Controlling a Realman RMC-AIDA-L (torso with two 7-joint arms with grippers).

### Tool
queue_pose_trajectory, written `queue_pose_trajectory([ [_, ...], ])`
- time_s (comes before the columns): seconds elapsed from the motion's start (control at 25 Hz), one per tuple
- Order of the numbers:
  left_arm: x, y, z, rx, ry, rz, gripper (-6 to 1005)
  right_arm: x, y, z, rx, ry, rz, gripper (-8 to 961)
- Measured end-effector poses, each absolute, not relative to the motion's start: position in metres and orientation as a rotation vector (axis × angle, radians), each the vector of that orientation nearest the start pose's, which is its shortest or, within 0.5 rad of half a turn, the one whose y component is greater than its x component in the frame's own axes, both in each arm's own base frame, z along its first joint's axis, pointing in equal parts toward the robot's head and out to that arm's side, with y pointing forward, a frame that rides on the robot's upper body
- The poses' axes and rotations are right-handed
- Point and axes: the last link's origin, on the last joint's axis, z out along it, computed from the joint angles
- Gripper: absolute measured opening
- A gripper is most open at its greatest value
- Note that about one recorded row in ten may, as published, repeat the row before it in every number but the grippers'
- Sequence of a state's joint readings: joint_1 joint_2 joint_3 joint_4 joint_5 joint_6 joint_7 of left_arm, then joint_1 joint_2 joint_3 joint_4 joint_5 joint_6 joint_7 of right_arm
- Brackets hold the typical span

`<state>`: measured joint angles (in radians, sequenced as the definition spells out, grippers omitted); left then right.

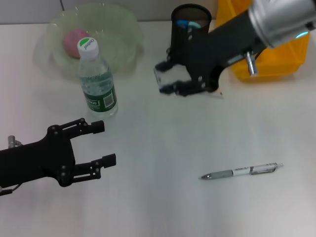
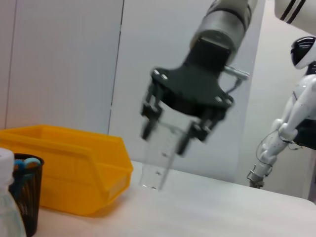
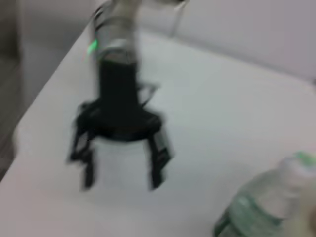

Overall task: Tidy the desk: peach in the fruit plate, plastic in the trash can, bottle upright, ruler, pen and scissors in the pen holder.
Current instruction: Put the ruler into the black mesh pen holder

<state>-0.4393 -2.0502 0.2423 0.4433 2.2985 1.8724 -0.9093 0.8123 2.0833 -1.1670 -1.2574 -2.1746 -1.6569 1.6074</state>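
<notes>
Barely visible, seemingly a clear ruler [image 2: 160, 163] clenched in right pincer [image 1: 173, 79]; left pincer [image 1: 101, 143] spread, empty.

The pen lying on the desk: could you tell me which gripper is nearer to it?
Right. The right gripper hovers behind the pen, holding a clear ruler; the left gripper sits farther off, across the desk.

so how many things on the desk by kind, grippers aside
peach: 1
fruit plate: 1
water bottle: 1
pen holder: 1
yellow bin: 1
clear ruler: 1
pen: 1
total: 7
</notes>
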Motion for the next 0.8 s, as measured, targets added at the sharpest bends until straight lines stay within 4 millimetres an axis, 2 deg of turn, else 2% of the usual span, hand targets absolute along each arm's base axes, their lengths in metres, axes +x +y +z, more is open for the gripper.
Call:
queue_pose_trajectory([
  [0.16, -0.301, 0.249, 0.002, -2.742, -0.371, -0.95, 786, 0.084, 0.379, 0.024, -2.933, -0.244, 0.281, 430],
  [0.2, -0.3, 0.249, 0.002, -2.75, -0.367, -0.947, 786, 0.088, 0.386, 0.032, -2.863, -0.138, 0.396, 432],
  [0.24, -0.3, 0.249, 0.001, -2.76, -0.363, -0.944, 786, 0.088, 0.386, 0.032, -2.863, -0.138, 0.396, 433],
  [0.36, -0.299, 0.248, -0.001, -2.776, -0.358, -0.94, 785, 0.094, 0.398, 0.041, -2.747, 0.021, 0.561, 438],
  [0.56, -0.298, 0.247, -0.002, -2.797, -0.351, -0.935, 785, 0.109, 0.424, 0.053, -2.518, 0.276, 0.802, 446],
  [0.6, -0.298, 0.247, -0.003, -2.803, -0.349, -0.933, 785, 0.114, 0.433, 0.057, -2.427, 0.348, 0.885, 447],
  [0.8, -0.296, 0.246, -0.006, -2.828, -0.338, -0.929, 784, 0.119, 0.445, 0.065, -2.276, 0.42, 1.012, 455],
])
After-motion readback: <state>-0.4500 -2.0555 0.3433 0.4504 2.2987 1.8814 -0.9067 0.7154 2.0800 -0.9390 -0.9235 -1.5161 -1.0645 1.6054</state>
